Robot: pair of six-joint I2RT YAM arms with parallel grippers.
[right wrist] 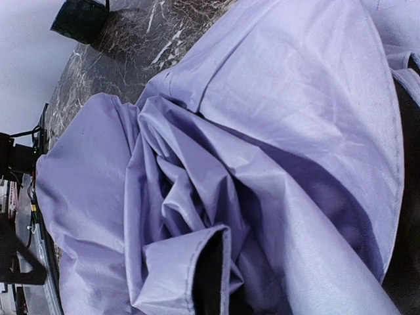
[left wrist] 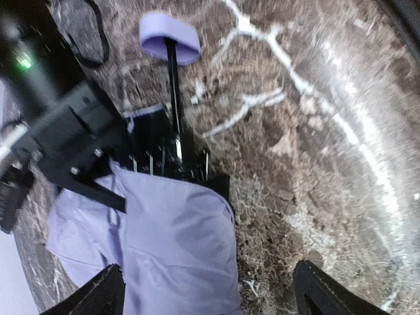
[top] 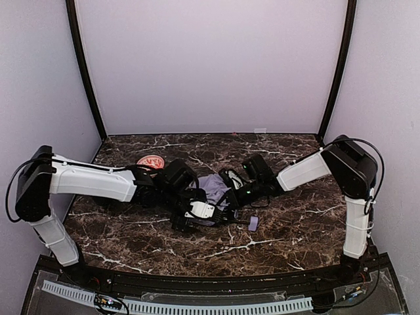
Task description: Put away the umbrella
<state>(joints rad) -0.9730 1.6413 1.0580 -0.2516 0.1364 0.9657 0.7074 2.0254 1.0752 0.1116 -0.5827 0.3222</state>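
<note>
lavender fabric of the umbrella (top: 213, 188) lies crumpled on the middle of the bench (top: 302, 230), its handle (left wrist: 169, 36) toward the near edge. the left jaws hang wide apart, released, over the fabric's edge, one fingertip (left wrist: 328, 292) above bare marble. the right jaws sit close against the folds; clenched or not, i cannot tell.

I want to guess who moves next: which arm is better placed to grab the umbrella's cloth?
Probably left: the left pincer hangs open over the umbrella cloth. The right wrist view is filled with cloth close up.
</note>
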